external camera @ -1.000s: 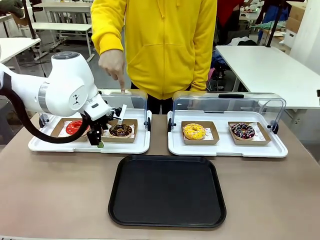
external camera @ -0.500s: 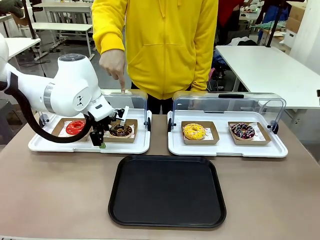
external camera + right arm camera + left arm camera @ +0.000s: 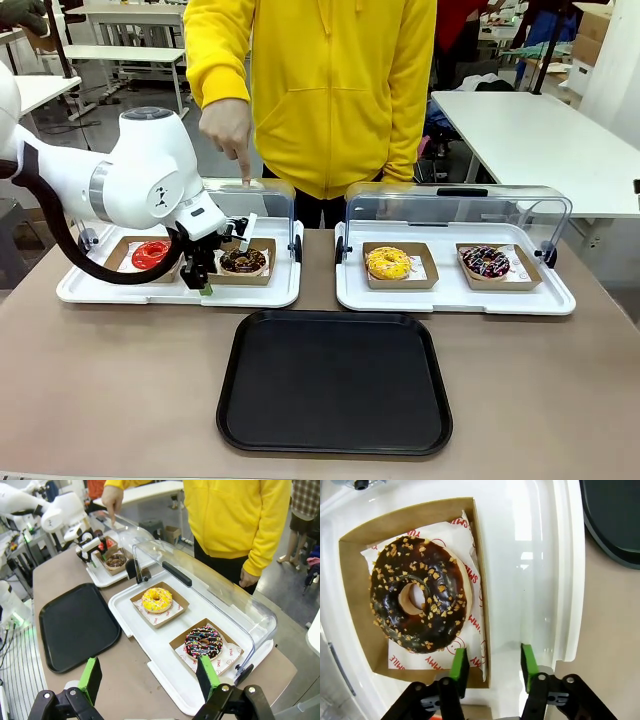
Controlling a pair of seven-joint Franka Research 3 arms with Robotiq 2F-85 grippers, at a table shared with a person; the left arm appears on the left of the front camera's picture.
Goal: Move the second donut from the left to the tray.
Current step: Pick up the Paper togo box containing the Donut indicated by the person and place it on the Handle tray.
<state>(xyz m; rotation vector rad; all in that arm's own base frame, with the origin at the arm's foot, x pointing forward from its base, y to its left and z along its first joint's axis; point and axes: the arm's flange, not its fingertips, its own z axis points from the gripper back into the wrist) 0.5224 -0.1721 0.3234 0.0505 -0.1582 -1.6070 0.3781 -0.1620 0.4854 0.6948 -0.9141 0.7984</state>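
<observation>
The second donut from the left [image 3: 242,260] is a dark chocolate ring with light specks [image 3: 417,595]. It lies on white paper in a brown cardboard holder [image 3: 355,580] on the left white tray [image 3: 270,296]. My left gripper [image 3: 205,281] hangs over the holder's near edge. In the left wrist view the left gripper [image 3: 492,667] is half closed: one green pad stands inside the holder wall and one outside, each with a gap to it. The black tray [image 3: 335,380] lies at the table's front centre. My right gripper [image 3: 150,675] is open, high above the right side.
A red donut [image 3: 150,253] sits left of the chocolate one. A yellow donut [image 3: 388,263] and a sprinkled donut [image 3: 486,262] lie on the right white tray under a raised clear lid [image 3: 460,205]. The person's hand [image 3: 228,125] points down at the left lid.
My left gripper has lowered a little at the chocolate donut's holder. Its fingers have narrowed around the holder's wall.
</observation>
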